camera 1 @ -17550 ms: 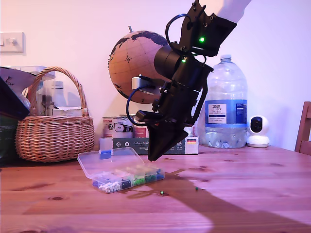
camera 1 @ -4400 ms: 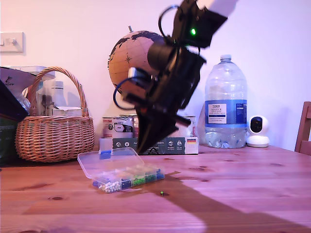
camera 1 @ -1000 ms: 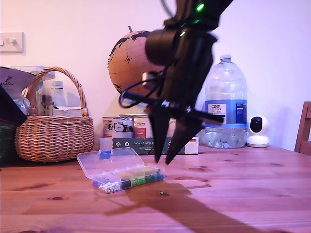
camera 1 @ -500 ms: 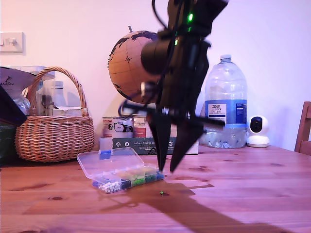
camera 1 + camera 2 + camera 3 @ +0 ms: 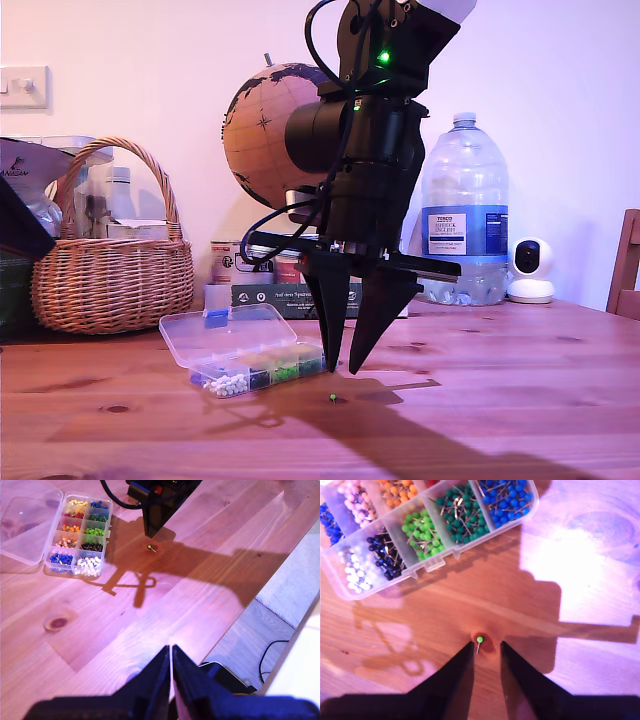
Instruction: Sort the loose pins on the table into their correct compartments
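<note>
Above the table (image 5: pixel 520 400), my second gripper (image 5: pixel 486 652) points straight down, jaws apart, apparently clear of the green pin (image 5: pixel 479 640).

The reddish-brown pine table (image 5: pixel 520 390) fills the exterior view's lower third — on it a clear organiser box (image 5: pixel 250 355) at lower centre-left, a green pin (image 5: pixel 331 399) just right — wicker basket (image 5: pixel 112 285) far left.

Table (image 5: pixel 520 400): knotted, grained wood. Organiser box (image 5: pixel 432 562): clear glossy plastic. Basket (image 5: pixel 112 280): woven wicker. Second gripper (image 5: pixel 486 652): matt black.
</note>
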Tool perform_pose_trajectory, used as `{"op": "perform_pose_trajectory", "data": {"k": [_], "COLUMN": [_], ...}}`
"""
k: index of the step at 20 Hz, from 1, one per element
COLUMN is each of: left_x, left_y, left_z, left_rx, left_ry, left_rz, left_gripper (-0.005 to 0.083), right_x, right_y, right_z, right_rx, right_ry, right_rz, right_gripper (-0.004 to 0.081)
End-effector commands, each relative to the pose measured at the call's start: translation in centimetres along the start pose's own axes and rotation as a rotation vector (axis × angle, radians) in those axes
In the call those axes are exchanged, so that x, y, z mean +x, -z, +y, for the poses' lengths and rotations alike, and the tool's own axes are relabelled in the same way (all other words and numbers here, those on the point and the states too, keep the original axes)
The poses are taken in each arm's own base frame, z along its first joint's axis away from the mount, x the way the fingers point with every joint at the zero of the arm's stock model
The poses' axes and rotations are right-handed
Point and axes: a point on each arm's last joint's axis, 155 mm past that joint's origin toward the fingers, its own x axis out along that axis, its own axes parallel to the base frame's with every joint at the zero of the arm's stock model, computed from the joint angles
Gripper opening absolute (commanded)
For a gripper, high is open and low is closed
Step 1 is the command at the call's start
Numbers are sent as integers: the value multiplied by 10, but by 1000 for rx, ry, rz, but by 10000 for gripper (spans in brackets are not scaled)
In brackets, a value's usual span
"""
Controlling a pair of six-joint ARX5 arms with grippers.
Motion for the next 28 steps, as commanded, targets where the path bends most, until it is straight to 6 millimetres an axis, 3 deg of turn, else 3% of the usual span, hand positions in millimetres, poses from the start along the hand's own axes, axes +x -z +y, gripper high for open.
{"op": "perform_pose_trajectory", "data": {"k": [1, 8, 28], "left_x": [2, 2, 2], "left_y": [5, 5, 5], "left_z": [0, 0, 0], "left_rx": [-6, -6, -7], "left_ry": [2, 2, 3], "left_rz": [12, 12, 13], "left_gripper": [-23, -23, -23], "right_x": [9, 28, 28], "right_y": [2, 12, 9], "right_z": [4, 7, 3], "right_rx": [-7, -20, 0], "right_ry": [3, 16, 21], "right_rz": [13, 59, 51], "right_gripper": [137, 137, 100]}}
